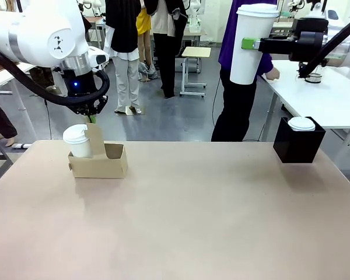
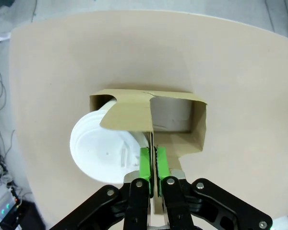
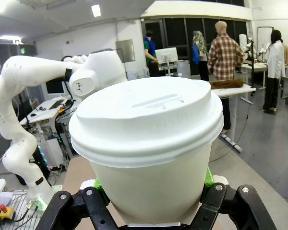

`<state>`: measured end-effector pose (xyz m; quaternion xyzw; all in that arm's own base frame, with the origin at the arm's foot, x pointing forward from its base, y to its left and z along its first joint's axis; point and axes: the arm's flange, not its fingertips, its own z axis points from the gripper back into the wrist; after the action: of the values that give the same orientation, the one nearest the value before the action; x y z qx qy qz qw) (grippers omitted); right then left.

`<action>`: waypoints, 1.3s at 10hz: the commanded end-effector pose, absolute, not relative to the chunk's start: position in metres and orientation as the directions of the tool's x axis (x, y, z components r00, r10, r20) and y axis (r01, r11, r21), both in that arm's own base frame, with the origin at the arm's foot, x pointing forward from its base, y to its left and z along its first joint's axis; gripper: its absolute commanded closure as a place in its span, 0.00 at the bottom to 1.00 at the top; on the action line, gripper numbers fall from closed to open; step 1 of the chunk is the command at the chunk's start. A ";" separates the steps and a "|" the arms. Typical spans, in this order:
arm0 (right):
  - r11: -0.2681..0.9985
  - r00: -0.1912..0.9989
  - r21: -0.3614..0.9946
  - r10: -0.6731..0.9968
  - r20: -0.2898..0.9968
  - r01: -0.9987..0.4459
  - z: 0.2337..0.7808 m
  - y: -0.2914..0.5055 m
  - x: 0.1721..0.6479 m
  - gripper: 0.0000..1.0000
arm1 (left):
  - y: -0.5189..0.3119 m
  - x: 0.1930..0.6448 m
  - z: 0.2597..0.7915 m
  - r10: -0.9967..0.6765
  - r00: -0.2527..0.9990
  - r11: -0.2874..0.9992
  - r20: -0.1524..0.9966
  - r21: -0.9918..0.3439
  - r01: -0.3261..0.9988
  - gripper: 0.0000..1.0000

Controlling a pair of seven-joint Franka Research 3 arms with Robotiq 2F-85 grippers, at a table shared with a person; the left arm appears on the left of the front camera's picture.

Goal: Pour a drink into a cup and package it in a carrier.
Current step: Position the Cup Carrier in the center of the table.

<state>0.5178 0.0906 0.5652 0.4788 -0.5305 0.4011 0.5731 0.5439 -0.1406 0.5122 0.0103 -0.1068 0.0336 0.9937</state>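
So the right gripper (image 1: 252, 44) is clamped around an upright lidded cup (image 1: 248, 64), held high on the right, while the carrier (image 1: 99, 164) sits well off, down and to the left, on the surface (image 1: 210, 221). The left gripper (image 2: 152, 160) is pinched shut on its handle (image 2: 129, 115). The left wrist view looks straight into the empty slot (image 2: 170, 115) beside the other cup (image 2: 103, 151), and the front view gives the height gap.

So the brown kraft carrier (image 1: 108, 168) sits upright, centre handle sticking up. A lidded white cup (image 1: 77, 142) stands in its left slot, and the right slot's empty. A second cup (image 1: 252, 44), also white and lidded, is held roughly upright high above, off to the carrier's right.
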 end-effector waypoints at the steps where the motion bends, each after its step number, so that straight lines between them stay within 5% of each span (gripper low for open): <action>1: 0.221 0.108 0.117 -0.049 0.993 -0.968 0.569 0.091 0.517 0.20 | -0.152 0.522 0.545 0.137 0.966 0.990 0.218 0.002 -0.141 0.91; 7: 0.221 0.108 0.117 -0.049 0.993 -0.968 0.569 0.091 0.517 0.20 | -0.225 0.424 0.618 0.187 0.947 0.982 0.261 -0.015 -0.190 0.91; 10: 0.221 0.108 0.117 -0.049 0.993 -0.968 0.569 0.091 0.517 0.20 | -0.202 0.433 0.608 0.240 0.924 0.966 0.297 0.022 -0.258 0.91; 11: 0.221 0.108 0.117 -0.049 0.993 -0.968 0.569 0.091 0.517 0.20 | -0.187 0.450 0.603 0.253 0.919 0.962 0.302 0.019 -0.271 0.33; 12: 0.221 0.108 0.117 -0.049 0.993 -0.968 0.569 0.091 0.517 0.20 | -0.169 0.473 0.597 0.252 0.919 0.962 0.304 0.024 -0.272 0.33; 13: 0.221 0.108 0.117 -0.049 0.993 -0.968 0.569 0.091 0.517 0.20 | -0.157 0.494 0.589 0.234 0.928 0.967 0.289 0.028 -0.253 0.00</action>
<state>0.5179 0.0900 0.5649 0.4786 -0.5306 0.4006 0.5735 0.4764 -0.1608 0.5919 0.0307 -0.1405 0.1375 0.9800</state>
